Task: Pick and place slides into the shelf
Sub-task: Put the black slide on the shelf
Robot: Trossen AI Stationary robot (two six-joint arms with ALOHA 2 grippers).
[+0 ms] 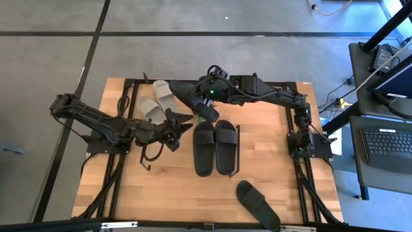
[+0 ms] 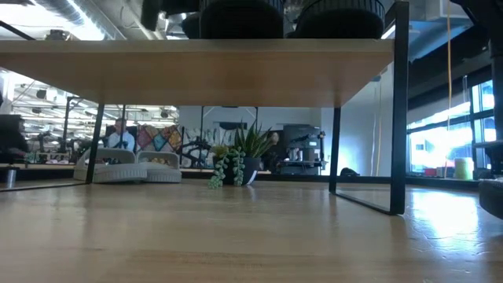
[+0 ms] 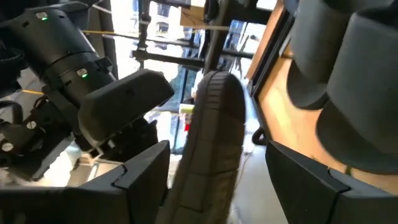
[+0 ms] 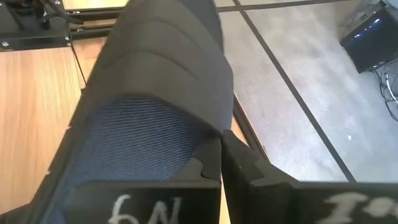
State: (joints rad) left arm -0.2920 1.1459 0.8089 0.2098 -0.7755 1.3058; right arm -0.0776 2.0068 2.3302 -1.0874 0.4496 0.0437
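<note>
High view shows the right jaws (image 1: 201,96) clamped shut on a black slide (image 1: 185,93), holding it above the table (image 1: 270,187) at the far edge, near where two grey-white slides (image 1: 154,103) sit on the table. Just beside it, the left jaws (image 1: 182,124) stand open, the slide's lower end close to them but not gripped. Two black slides (image 1: 215,147) lie paired mid-table; another black slide (image 1: 257,204) lies near the front edge.

Grey concrete floor (image 1: 212,16) w/ dark seam lines. Desk w/ keyboard (image 1: 385,143) on right, cables nearby. Bg: potted plant (image 2: 240,161), bright windows (image 2: 452,130) right, open office w/ ceiling lights.
</note>
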